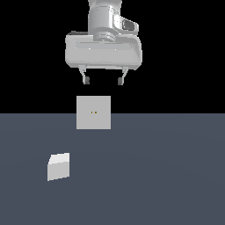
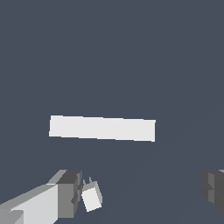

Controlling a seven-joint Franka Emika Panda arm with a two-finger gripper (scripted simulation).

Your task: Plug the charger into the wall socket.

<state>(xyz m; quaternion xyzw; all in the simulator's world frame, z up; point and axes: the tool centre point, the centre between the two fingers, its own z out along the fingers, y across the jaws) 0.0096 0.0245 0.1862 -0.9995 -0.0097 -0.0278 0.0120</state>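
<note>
The charger (image 1: pixel 58 166) is a small plain white block lying on the dark grey floor, toward the exterior view's left and nearer the camera than the socket. In the wrist view the charger (image 2: pixel 91 196) shows two short prongs on one end. The wall socket (image 1: pixel 93 112) is an upright pale square plate with two tiny orange dots at its centre; from the wrist it appears edge-on as a pale bar, the wall socket (image 2: pixel 102 128). My gripper (image 1: pixel 103 80) hangs high above the socket, open and empty. One finger (image 2: pixel 70 192) shows beside the charger in the wrist view, well above it.
The dark grey floor (image 1: pixel 167 176) runs across the lower half of the exterior view, with black background behind it. Nothing else stands on it besides the charger and socket.
</note>
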